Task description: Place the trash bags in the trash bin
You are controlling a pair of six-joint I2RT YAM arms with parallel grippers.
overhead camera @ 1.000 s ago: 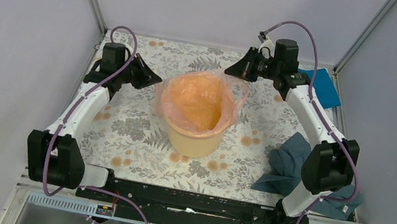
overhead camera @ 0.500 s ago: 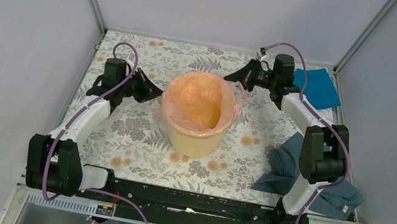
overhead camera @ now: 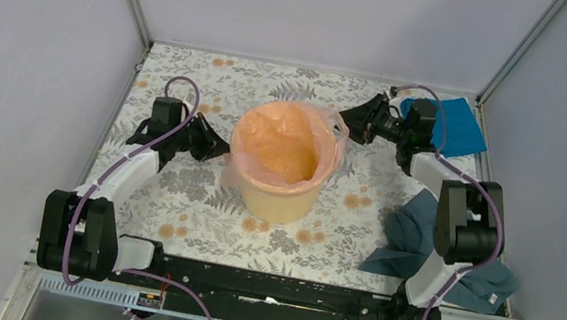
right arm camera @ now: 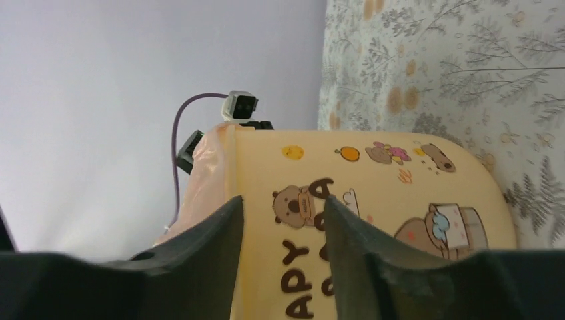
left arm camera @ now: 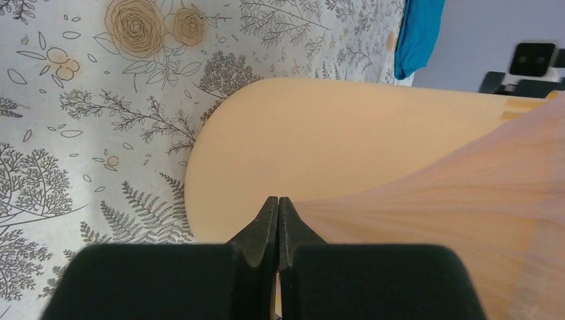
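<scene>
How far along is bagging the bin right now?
Done: the pink trash bag sits inside the yellow bin, its mouth folded over most of the rim. In hand: the left gripper is shut on the bag's edge, stretched taut against the bin's outer wall. The right gripper is open beside the far-right rim. Left: film bunched there looks not yet pulled down.

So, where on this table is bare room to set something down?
The widest bare patch of table lies between the trash bin and the arm bases. Another lies in the far-left corner, behind the left gripper. The right side is crowded: blue cloth far, grey-blue cloth near, right gripper at the bin.
</scene>
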